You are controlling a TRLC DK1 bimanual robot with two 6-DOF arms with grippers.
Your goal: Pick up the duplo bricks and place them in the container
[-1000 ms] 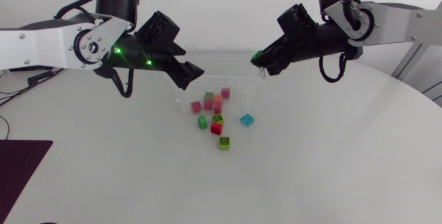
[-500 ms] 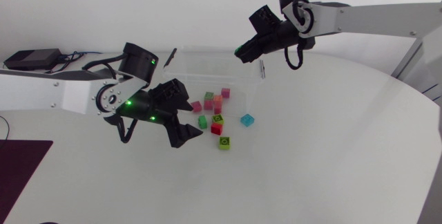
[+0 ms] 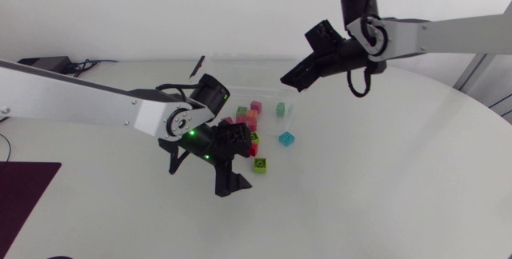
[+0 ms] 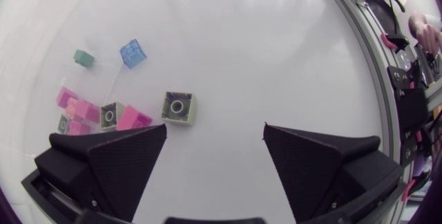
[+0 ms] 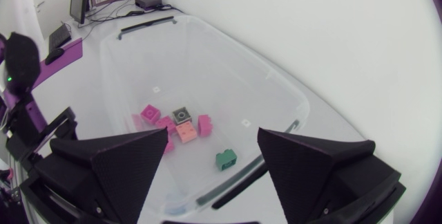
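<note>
The left gripper (image 4: 215, 131), its fingers spread wide with nothing between them, hangs low over the white table (image 4: 276, 44). A lime-green duplo brick (image 4: 178, 107) lies just ahead of it, and a translucent blue duplo brick (image 4: 132, 51) farther out. The right gripper (image 5: 213, 138), likewise spread and empty, hovers above the clear plastic container (image 5: 266, 72), which holds several pink duplo bricks (image 5: 150, 113) and an orange duplo brick (image 5: 186, 133).

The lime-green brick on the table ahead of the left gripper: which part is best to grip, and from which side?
Take the lime-green brick by two opposite flat side walls, coming down from above. It lies upside down, hollow underside up, and the open left gripper spreads wider than it. Preferably choose the walls not facing the nearby pink brick.
</note>
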